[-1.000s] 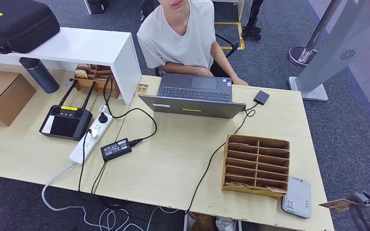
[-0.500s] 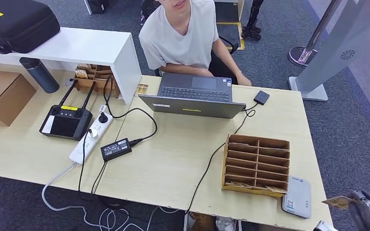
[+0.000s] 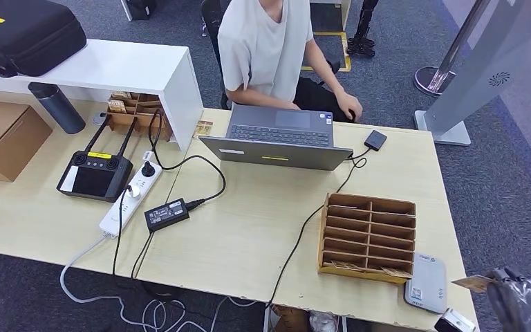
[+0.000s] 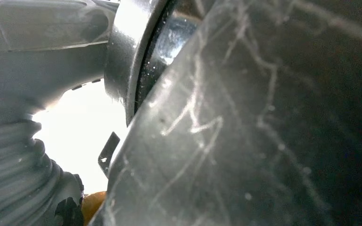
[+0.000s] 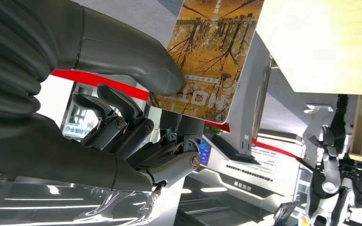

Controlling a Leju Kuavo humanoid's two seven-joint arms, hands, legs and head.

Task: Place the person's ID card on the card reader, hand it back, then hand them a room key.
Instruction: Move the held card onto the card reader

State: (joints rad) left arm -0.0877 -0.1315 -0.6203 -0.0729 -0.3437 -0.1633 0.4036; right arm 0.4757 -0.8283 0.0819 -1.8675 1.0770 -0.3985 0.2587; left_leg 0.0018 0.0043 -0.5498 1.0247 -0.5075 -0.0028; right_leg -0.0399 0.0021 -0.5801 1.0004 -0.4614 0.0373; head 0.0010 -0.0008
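Your right hand (image 5: 136, 122) pinches the card (image 5: 210, 52) by one short end, thumb on its face, just off the desk corner beside the card reader (image 3: 426, 283). Card looks thin, stiff, slick: keep grip near edge. Left hand's state: can't tell.

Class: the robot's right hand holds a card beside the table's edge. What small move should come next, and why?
Probably carry the card left, over the white card reader. The right hand pinches it low, off the table's corner, past the card reader.
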